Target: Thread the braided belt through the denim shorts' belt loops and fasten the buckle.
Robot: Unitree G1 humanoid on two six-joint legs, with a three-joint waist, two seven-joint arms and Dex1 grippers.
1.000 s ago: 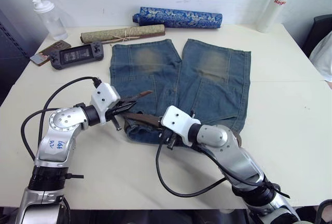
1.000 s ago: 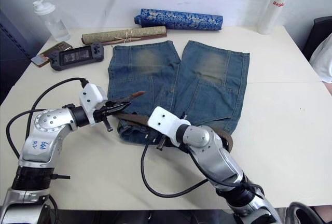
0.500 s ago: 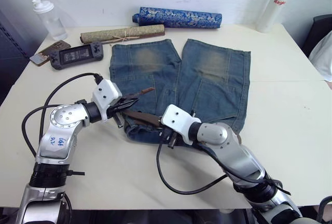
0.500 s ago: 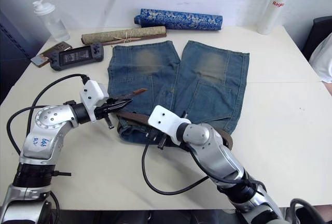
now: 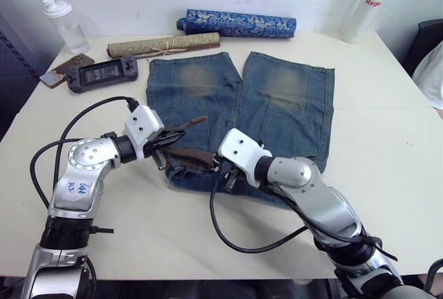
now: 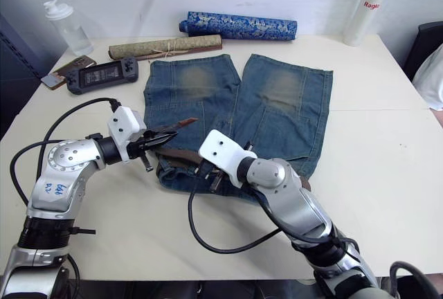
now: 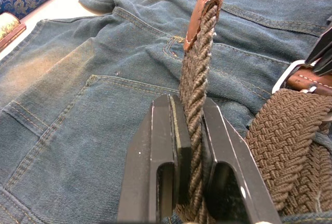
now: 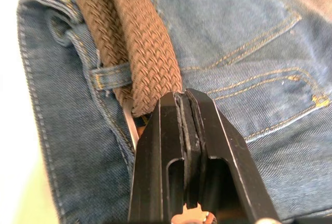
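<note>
While spread flat across the white table (image 5: 387, 174), legs pointing away, denim shorts (image 5: 277, 105) with waistband nearest. Running along that waistband, braided belt (image 8: 137, 42), passing under one of the belt loops (image 8: 106, 76). Left gripper (image 7: 191, 112) clamped on the woven strap just behind the tan tip (image 7: 205, 1), strap squeezed between both black fingers (image 7: 161, 146), tip lifted above the left leg of the denim. Right gripper (image 8: 184, 105) pressed down at the waistband, fingers closed together right beside the belt's folded end, a sliver of silver buckle (image 7: 290, 73) just next to it; impossible to tell whether anything sits pinched between them.
</note>
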